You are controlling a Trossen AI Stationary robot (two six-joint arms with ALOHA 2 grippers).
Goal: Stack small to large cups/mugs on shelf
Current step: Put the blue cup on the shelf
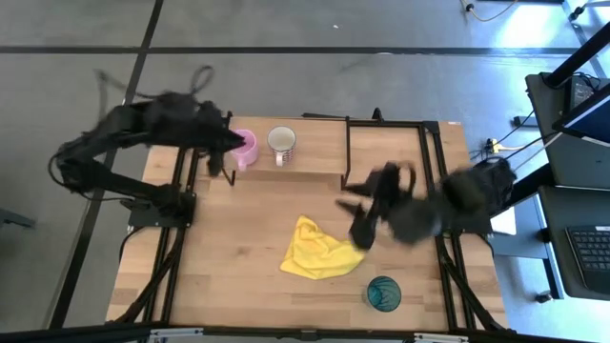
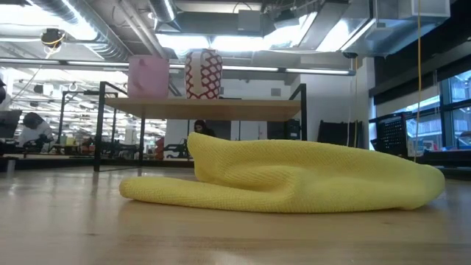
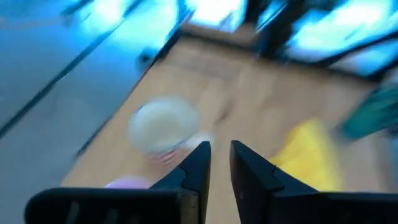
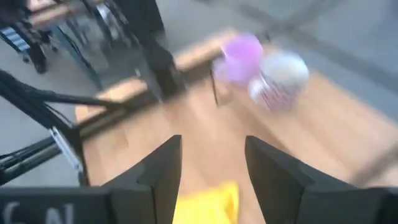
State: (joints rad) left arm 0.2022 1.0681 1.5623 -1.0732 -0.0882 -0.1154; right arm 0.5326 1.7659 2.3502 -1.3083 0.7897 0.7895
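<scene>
The teal tumbler [image 1: 383,292] is standing upright near the right gripper [image 1: 360,232] — empty, fingers spread — nearer than the left arm.

Both arms matte black, chunky jointed links, thin black cable looped off each. Left gripper [image 3: 219,167]: two tapered black wedge fingers. Right gripper [image 4: 211,171]: same black, broader, flat-faced.

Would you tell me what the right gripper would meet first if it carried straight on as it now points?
Probably the bare table top, past the yellow cloth; the mugs lie off to the side, though depth is unclear.
</scene>
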